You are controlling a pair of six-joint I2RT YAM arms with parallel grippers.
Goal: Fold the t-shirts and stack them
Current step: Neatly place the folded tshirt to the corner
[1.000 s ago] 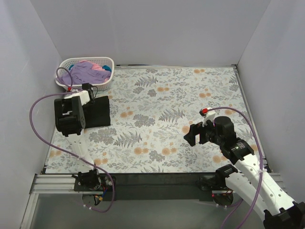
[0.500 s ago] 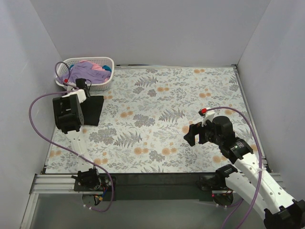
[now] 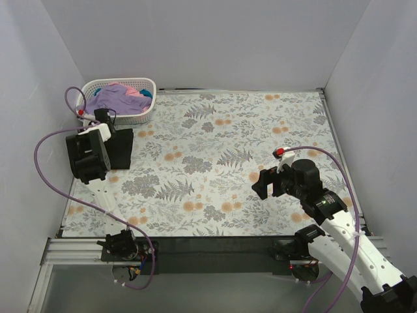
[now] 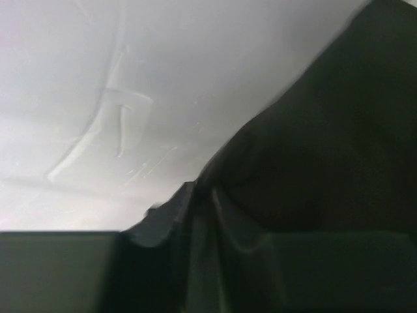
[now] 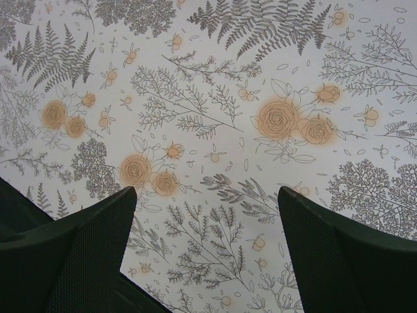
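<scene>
Left fingers pinching black t-shirt, right fingers wide apart

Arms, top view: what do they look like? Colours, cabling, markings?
Both the left arm and right arm have white links with black joint housings. A lavender cable loops along each, with a small red connector near the wrist. The fingers are black with finely textured faces.

Black tee bunched at my far left; lavender tee, pink tee, teal tee heaped in basket.
</scene>
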